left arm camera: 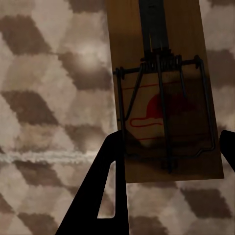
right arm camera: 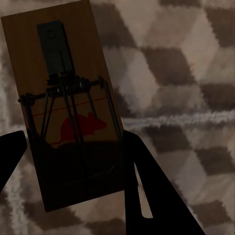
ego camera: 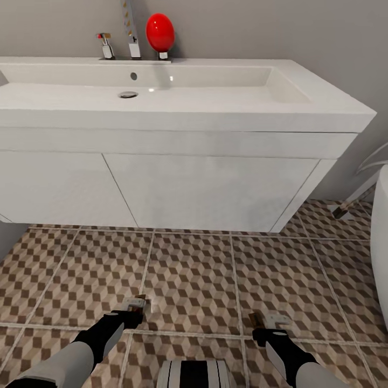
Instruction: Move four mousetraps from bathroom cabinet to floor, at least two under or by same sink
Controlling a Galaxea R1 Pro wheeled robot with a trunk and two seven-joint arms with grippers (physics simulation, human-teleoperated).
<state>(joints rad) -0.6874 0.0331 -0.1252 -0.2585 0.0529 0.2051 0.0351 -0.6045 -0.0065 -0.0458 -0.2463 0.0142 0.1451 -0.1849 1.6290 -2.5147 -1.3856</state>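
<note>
While the head camera looks down, cube-patterned bathroom floor tiles (ego camera: 194, 275) spread below a wide white sink (ego camera: 215, 97) on a white two-door vanity (ego camera: 205, 188), with a chrome tap (ego camera: 131, 32) and red egg-shaped object (ego camera: 160, 32) behind the basin. Lower down, the left gripper (ego camera: 134, 311) clamps a mousetrap (left arm camera: 164, 93) between its black fingers (left arm camera: 98, 196), near the tiles. The right gripper (ego camera: 267, 326) grips a second mousetrap (right arm camera: 68, 107) the same way, its red mouse print visible
</note>
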